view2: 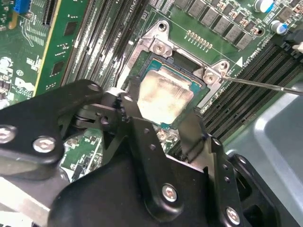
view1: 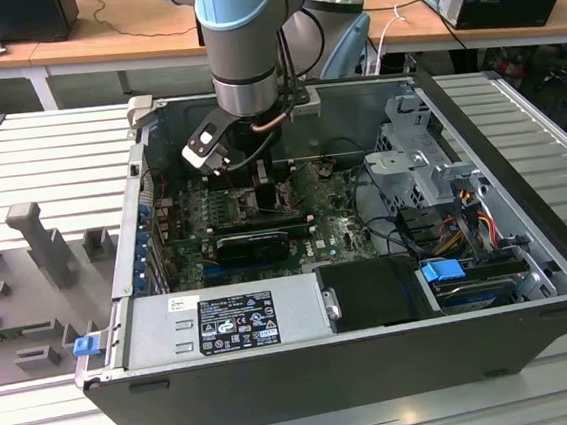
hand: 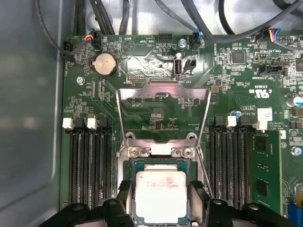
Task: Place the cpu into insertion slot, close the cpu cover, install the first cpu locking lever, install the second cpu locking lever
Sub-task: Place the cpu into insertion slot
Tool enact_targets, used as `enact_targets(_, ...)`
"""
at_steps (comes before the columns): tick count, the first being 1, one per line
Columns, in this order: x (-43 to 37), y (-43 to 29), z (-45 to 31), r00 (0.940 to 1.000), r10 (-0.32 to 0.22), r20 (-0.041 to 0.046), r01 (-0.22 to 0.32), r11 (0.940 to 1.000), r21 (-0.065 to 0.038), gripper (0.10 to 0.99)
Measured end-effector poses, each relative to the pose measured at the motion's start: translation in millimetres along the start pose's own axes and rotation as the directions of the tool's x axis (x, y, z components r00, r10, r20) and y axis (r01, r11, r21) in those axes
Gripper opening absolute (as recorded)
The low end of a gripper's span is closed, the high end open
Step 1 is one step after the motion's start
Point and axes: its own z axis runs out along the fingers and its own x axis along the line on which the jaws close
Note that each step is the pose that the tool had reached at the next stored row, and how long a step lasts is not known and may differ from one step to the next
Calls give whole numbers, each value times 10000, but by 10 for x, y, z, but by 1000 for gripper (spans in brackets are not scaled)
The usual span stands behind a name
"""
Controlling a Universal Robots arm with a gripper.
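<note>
Straddling the cpu (hand: pixel 161 194), the gripper (hand: pixel 162 201) is wide open, fingers (hand: pixel 125 203) clear of two opposite edges. The cpu sits in the slot (hand: pixel 134 165) right between the fingertips. The cover (hand: pixel 163 92) stands swung open just beyond the slot.

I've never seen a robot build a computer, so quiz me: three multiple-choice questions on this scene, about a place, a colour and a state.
1. Where is the cpu? A in a tray; B at the insertion slot; C on the floor.
2. The motherboard is: A red; B green; C white.
3. The cpu cover is: A swung open; B shut over the cpu; C missing.
Key: B, it sits in the slot; B, green board surrounds the slot; A, its frame is swung back off the slot.
</note>
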Motion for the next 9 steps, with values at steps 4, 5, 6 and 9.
enact_targets(4, 1, 4, -48, 10000, 0, 3, 0, 10000, 10, 396)
enact_targets(5, 1, 5, -56, 10000, -1, 9, 1, 10000, 11, 337)
enact_targets(6, 2, 7, -69, 10000, -2, 15, 2, 10000, 12, 278)
enact_targets(9, 2, 9, -95, 10000, -3, 18, 3, 10000, 12, 157)
